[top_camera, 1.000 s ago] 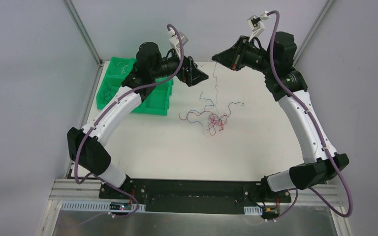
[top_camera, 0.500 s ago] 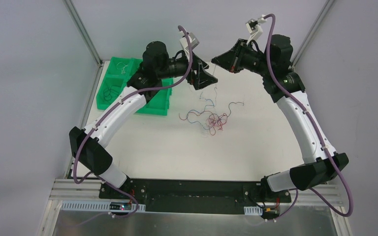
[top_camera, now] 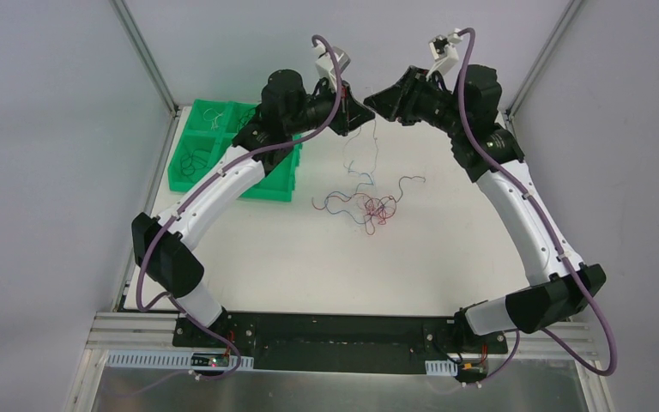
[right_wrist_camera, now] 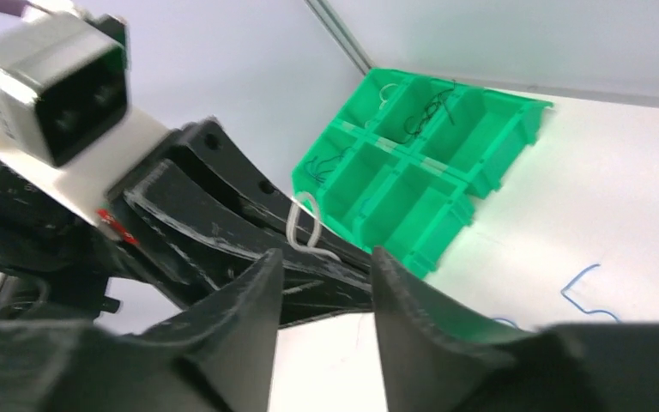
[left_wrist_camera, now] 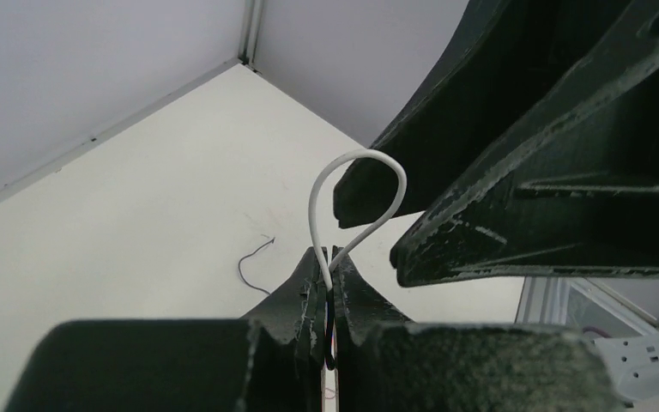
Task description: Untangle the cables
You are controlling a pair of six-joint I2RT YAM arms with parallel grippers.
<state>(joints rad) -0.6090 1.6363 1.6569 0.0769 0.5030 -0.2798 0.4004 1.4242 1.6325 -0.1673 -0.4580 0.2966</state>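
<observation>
Risk: my left gripper point(left_wrist_camera: 329, 275) is pinched on a white wire point(left_wrist_camera: 365, 154) just right of the green bin point(top_camera: 262, 190), right gripper point(right_wrist_camera: 326, 257) fingers narrowly parted beside it, and pulling up could cinch the tangle of cables point(top_camera: 376, 209) lying farther right of the bin.

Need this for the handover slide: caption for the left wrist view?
Left hand shut on a looped white cable, right hand open just beyond it.
</observation>
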